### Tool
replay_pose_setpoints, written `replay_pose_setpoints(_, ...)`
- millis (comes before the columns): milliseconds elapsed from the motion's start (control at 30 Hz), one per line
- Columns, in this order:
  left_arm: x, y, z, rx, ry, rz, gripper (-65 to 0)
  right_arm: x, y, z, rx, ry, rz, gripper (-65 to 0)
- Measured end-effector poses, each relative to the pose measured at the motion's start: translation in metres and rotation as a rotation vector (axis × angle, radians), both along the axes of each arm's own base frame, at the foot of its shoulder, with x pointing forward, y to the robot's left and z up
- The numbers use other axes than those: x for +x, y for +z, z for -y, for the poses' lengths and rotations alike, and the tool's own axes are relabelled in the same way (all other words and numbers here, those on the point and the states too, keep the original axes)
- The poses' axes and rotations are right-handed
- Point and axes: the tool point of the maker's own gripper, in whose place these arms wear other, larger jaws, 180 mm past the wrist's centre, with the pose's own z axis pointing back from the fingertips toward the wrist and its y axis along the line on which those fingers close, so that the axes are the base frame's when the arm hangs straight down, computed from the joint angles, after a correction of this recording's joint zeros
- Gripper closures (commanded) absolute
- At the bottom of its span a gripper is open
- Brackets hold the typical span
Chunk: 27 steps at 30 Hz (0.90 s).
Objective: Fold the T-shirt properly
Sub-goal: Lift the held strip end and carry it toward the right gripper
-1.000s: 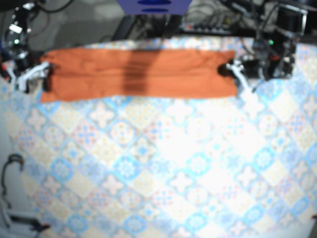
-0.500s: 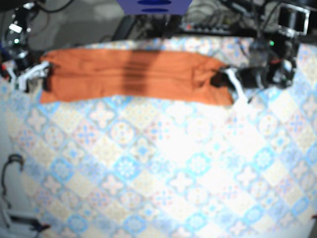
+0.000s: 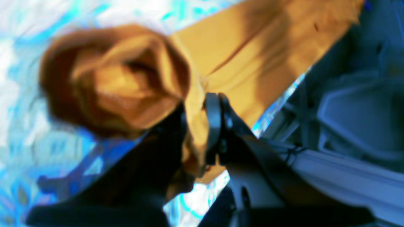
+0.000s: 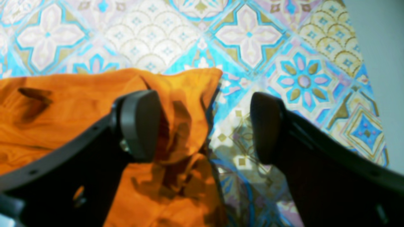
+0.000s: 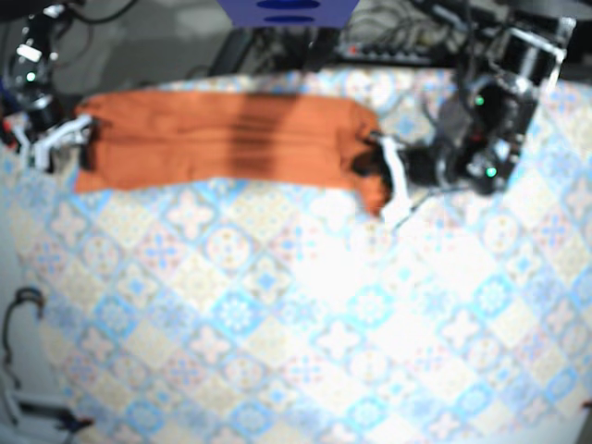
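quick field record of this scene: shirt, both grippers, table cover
shirt: orange T-shirt, folded into a long band at the far side
left: left gripper shut, pinching one bunched end of the band
right: right gripper open at the other end, one finger over fabric, one over bare cover
surface: patterned tablecloth

The bench (image 5: 305,333) is covered edge to edge by a cloth (image 4: 249,34) printed with blue, yellow and pale pink tile-like flowers and diamonds, and strong light from above washes its middle almost white. Beyond the far edge of the bench sits a blue panel (image 5: 287,11) among a tangle of dark cables (image 5: 388,44), with grey floor (image 5: 139,46) to one side. Off the bench's near left corner a black cable loop (image 5: 20,310) lies on a pale grey surface.
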Motion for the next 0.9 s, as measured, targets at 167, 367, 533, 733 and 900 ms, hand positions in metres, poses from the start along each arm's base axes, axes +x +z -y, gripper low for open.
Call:
replay_pose_setpoints(167,0.002,-0.003,0.027,0.03,-0.089,0.043,0.0,0.0,0.0,0.0,-0.001,0.0,-0.001,-43.4)
replay_pose_setpoints(367,-0.002,-0.007,0.053,0.075,-0.197,0.08,0.0,0.004,0.007,-0.002,-0.025,0.018,-0.011,-43.4)
replay_pose_setpoints(533,-0.013,-0.013,0.065,0.09,-0.259,0.078,0.0,0.008,0.012,-0.007,-0.02,0.021,0.012,-43.4)
replay_pose_setpoints(733,-0.01,-0.004,0.076,0.066,-0.266,0.108,0.0,0.007,0.01,-0.009,-0.013,0.015,0.008,-43.4)
replay_pose_setpoints(900,-0.011,-0.004,0.081,0.062,-0.27,0.109,0.0,0.006,0.009,-0.01,-0.011,0.015,0.006,-43.4)
